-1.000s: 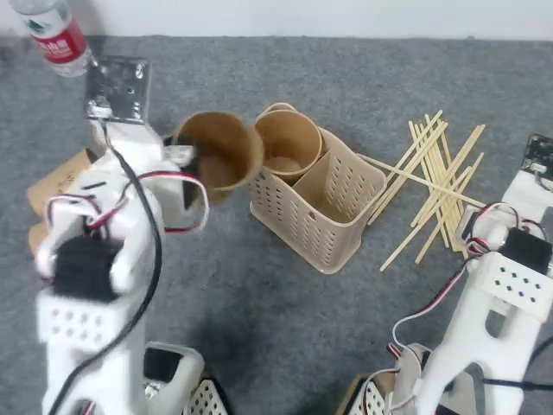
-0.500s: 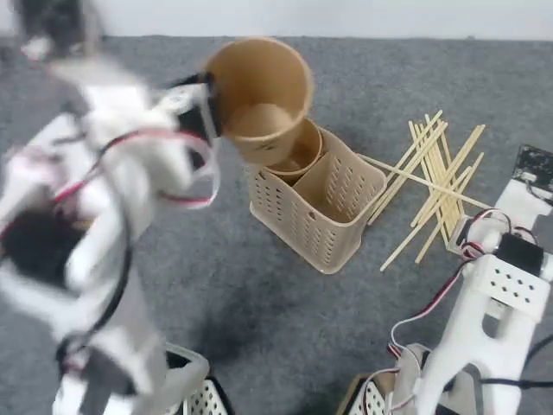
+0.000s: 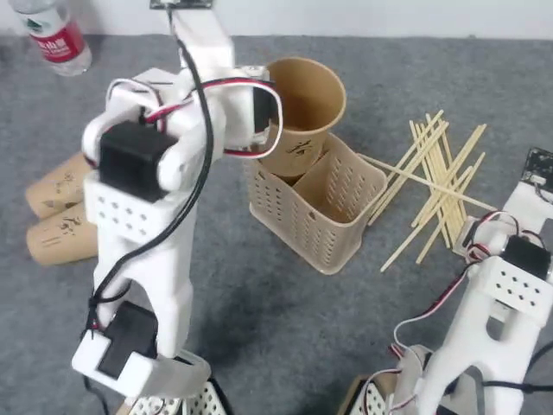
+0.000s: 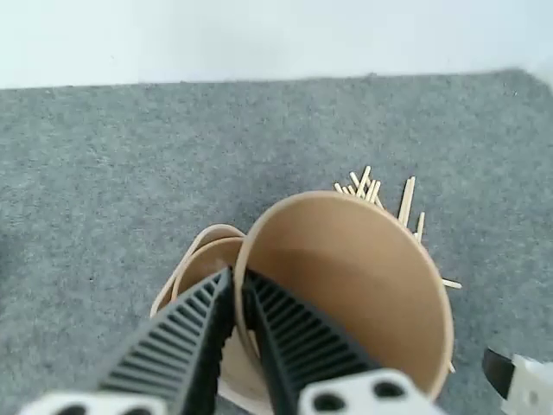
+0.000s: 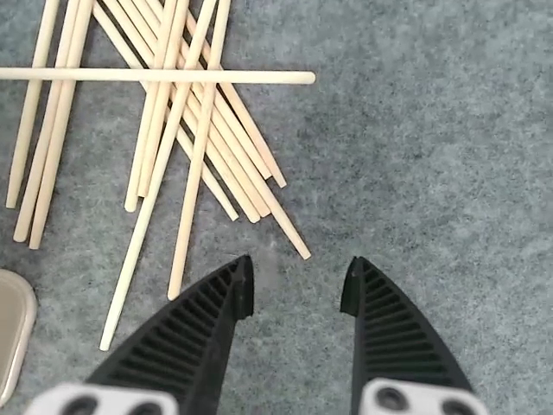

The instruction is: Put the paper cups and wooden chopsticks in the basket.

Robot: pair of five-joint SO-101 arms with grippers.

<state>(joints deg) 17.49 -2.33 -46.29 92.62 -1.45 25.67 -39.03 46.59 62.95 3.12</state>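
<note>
My left gripper [image 4: 238,282] is shut on the rim of a brown paper cup [image 3: 304,111], one finger inside and one outside. The cup [image 4: 354,285] hangs tilted over the far-left compartment of the beige basket [image 3: 321,226], right above a second cup [image 4: 200,256] standing in that compartment. Whether the two cups touch is hidden. Wooden chopsticks [image 3: 436,186] lie in a loose pile on the grey mat right of the basket. My right gripper [image 5: 298,281] hovers open just short of the nearest chopstick ends [image 5: 181,147], holding nothing.
Two more paper cups [image 3: 59,210] lie on their sides at the left of the mat. A plastic bottle [image 3: 56,36] stands at the back left corner. The basket's near-right compartment [image 3: 341,186] holds nothing. A basket corner [image 5: 9,339] shows beside the chopsticks.
The left arm lifted the cup from the basket's left side, swung it up and right, and now holds it over the cup in the basket. The right arm barely moved.
</note>
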